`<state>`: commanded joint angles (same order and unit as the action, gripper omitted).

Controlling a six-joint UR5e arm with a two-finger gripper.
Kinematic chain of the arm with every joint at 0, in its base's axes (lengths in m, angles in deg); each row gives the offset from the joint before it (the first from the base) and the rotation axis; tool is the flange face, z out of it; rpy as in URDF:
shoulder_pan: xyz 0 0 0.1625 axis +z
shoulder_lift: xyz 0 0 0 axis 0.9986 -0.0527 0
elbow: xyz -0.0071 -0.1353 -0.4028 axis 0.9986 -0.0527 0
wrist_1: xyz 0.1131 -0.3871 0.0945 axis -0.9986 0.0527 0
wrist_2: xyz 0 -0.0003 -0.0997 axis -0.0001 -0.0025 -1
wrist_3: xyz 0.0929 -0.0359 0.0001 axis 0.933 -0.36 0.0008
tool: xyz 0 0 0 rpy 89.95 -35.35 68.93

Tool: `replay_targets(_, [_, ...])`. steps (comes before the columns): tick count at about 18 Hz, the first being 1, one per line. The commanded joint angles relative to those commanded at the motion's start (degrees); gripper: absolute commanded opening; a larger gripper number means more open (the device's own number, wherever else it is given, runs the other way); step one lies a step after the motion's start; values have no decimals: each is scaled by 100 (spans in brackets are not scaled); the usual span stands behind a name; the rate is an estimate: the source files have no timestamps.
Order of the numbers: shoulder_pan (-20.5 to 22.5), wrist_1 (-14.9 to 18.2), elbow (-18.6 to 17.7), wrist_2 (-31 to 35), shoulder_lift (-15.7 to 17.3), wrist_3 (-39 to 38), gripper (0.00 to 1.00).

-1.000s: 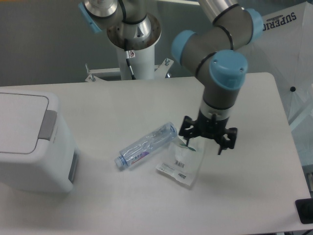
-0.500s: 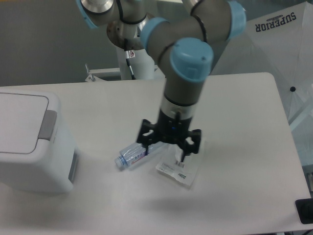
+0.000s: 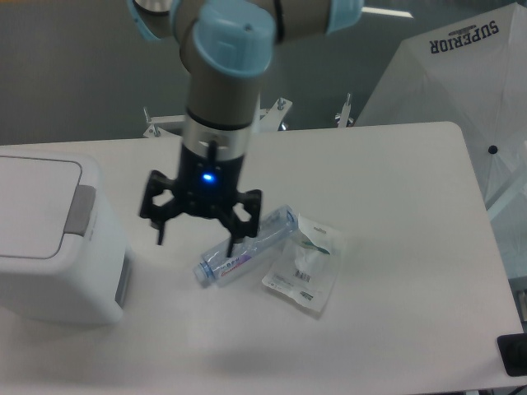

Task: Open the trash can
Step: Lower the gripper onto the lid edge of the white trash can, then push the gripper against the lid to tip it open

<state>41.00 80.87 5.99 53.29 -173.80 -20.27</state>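
Note:
The trash can (image 3: 49, 239) is a large white boxy bin at the left edge of the table, its flat lid down and a grey button strip (image 3: 79, 210) along the lid's right side. My gripper (image 3: 198, 234) hangs above the table between the bin and a lying bottle, fingers spread wide and open with nothing between them. Its left fingertip is a short way right of the bin's grey strip, apart from it.
A clear plastic bottle (image 3: 247, 245) lies on its side just right of the gripper. A clear plastic packet (image 3: 305, 265) lies beside it. A white umbrella (image 3: 461, 74) stands off the table's far right corner. A black object (image 3: 512, 355) sits at the bottom right.
The arm has swept left across the table, from above the packet and bottle to a spot near the bin. The gripper stayed open. Bottle, packet and bin have not moved.

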Motion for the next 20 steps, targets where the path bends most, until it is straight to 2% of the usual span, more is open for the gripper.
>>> replay_targets(6, [-264,53,-167,52,158,-27,100])
replay_targets(11, [-343,18,-527,79,273,-18,100])
replay_targets(20, [-361,0,-589,79,255,-27,100])
